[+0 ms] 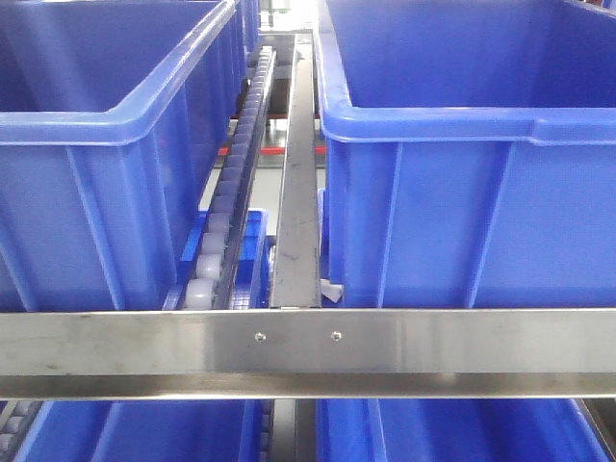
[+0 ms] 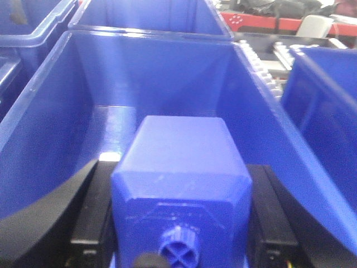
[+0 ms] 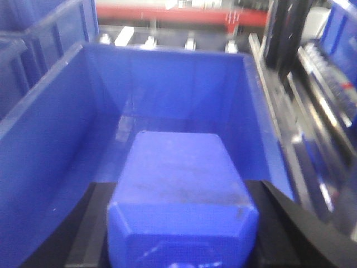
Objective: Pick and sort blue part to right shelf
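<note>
A boxy blue part (image 2: pixel 181 151) with a round cross-shaped stub at its near end sits clamped between the black fingers (image 2: pixel 95 212) of my left gripper (image 2: pixel 181 184), over the inside of a blue bin (image 2: pixel 50 123). My right gripper (image 3: pixel 181 206) is shut on a second blue part (image 3: pixel 178 167) of the same shape, held above the floor of another blue bin (image 3: pixel 50 128). Neither gripper shows in the front view. There, the shelf's steel front rail (image 1: pixel 308 337) crosses the frame, with a large blue bin (image 1: pixel 462 192) on its right side.
A second large blue bin (image 1: pixel 96 192) stands on the left of the shelf. Between the two bins run a white roller track (image 1: pixel 226 212) and a steel divider bar (image 1: pixel 296 192). More blue bins (image 1: pixel 462 433) sit on the level below.
</note>
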`<action>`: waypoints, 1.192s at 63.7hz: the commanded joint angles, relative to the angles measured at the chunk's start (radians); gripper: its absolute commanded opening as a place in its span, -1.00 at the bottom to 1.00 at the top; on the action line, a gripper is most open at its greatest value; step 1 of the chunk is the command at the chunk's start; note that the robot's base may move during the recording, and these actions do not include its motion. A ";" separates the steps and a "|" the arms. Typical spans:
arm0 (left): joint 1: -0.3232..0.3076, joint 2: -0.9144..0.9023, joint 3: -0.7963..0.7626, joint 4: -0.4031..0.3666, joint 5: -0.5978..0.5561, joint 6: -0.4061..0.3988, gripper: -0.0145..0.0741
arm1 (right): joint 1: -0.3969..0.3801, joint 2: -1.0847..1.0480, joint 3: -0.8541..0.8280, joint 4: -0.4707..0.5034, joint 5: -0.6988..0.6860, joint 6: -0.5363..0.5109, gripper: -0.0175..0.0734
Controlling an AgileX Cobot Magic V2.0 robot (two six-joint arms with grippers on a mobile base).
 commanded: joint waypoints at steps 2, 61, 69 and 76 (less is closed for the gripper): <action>-0.005 0.091 -0.066 0.041 -0.148 0.000 0.20 | 0.001 0.128 -0.114 -0.008 -0.102 -0.006 0.26; -0.005 0.596 -0.378 0.064 -0.118 -0.007 0.24 | 0.106 0.567 -0.229 -0.055 -0.230 -0.022 0.29; -0.005 0.596 -0.378 0.064 -0.097 -0.007 0.51 | 0.106 0.567 -0.229 -0.055 -0.232 -0.022 0.48; -0.005 0.596 -0.378 0.064 -0.089 -0.007 0.73 | 0.106 0.567 -0.229 -0.055 -0.235 -0.022 0.70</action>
